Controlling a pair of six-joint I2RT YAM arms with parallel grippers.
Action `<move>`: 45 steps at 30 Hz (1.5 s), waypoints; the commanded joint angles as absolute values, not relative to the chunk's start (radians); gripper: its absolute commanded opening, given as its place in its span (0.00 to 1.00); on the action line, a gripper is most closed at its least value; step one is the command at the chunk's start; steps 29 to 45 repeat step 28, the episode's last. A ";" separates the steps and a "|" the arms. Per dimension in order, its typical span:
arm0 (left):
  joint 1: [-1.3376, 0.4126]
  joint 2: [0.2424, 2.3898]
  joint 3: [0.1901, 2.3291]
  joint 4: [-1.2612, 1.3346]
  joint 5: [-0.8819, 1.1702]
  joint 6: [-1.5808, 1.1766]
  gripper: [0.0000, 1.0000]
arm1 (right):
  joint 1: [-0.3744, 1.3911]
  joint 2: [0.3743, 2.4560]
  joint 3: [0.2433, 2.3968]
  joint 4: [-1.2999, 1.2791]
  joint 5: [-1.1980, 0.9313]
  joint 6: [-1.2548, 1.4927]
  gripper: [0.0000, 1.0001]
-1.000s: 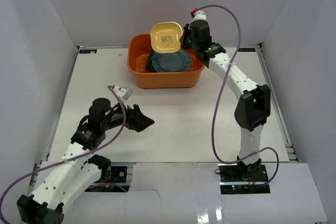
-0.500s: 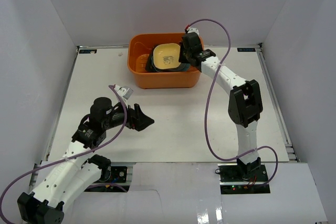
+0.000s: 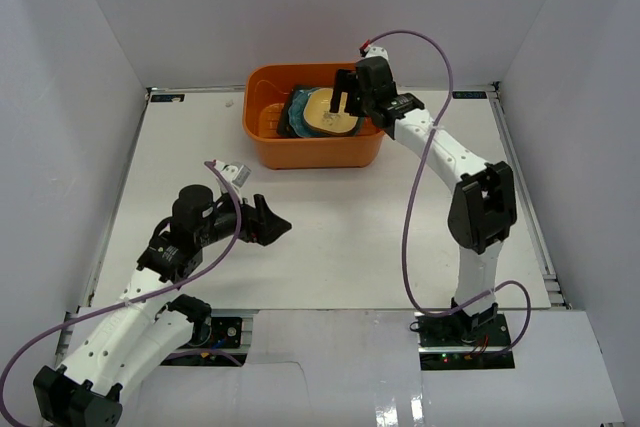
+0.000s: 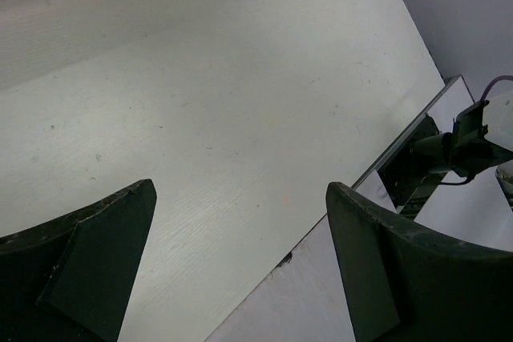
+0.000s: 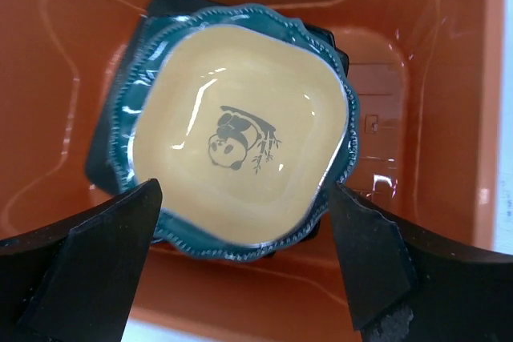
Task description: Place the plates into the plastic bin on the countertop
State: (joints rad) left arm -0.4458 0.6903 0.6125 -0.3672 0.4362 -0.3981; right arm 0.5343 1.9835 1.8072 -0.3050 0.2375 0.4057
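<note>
The orange plastic bin [image 3: 262, 137] [image 5: 449, 78] stands at the back of the white countertop [image 3: 330, 217]. Inside it a small yellow plate [image 5: 240, 130] [image 3: 322, 115] with a panda print lies on a teal scalloped plate [image 5: 337, 174], which rests on a dark square plate [image 5: 172, 2]. My right gripper [image 5: 244, 222] [image 3: 345, 105] hovers open over the bin, fingers above the yellow plate, not touching it. Over bare countertop at the near left, my left gripper [image 4: 240, 230] [image 3: 272, 227] is open and empty.
White walls enclose the countertop on three sides. A purple cable [image 3: 425, 162] loops beside the right arm. The table's near edge and the right arm's base [image 4: 449, 146] show in the left wrist view.
My right gripper carried the yellow plate down into the bin, laid it on the teal plate and opened. The left arm stayed put.
</note>
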 commanded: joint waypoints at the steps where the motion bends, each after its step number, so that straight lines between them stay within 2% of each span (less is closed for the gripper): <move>1: -0.439 0.680 0.658 -0.371 0.382 -0.406 0.98 | 0.537 1.809 1.774 -0.232 0.210 0.364 0.90; 4: -0.439 0.692 0.690 -0.373 0.353 -0.428 0.98 | 0.537 1.682 1.695 -0.196 0.212 0.330 0.90; 8: -0.439 0.706 0.799 -0.373 0.327 -0.449 0.98 | 0.537 1.490 1.461 -0.134 0.158 0.314 0.90; 16: -0.439 0.608 0.954 -0.379 0.157 -0.462 0.98 | 0.551 0.916 0.982 -0.011 0.048 0.363 0.90; 20: -0.439 0.522 0.960 -0.411 0.029 -0.477 0.98 | 0.552 0.627 0.822 -0.060 0.032 0.405 0.90; 23: -0.439 0.480 0.954 -0.457 -0.026 -0.485 0.98 | 0.552 0.488 0.761 -0.153 0.086 0.405 0.90; 28: -0.439 0.457 0.942 -0.511 -0.017 -0.532 0.98 | 0.551 0.391 0.767 -0.225 0.121 0.382 0.90; 45: -0.439 0.457 0.942 -0.511 -0.017 -0.532 0.98 | 0.551 0.391 0.767 -0.225 0.121 0.382 0.90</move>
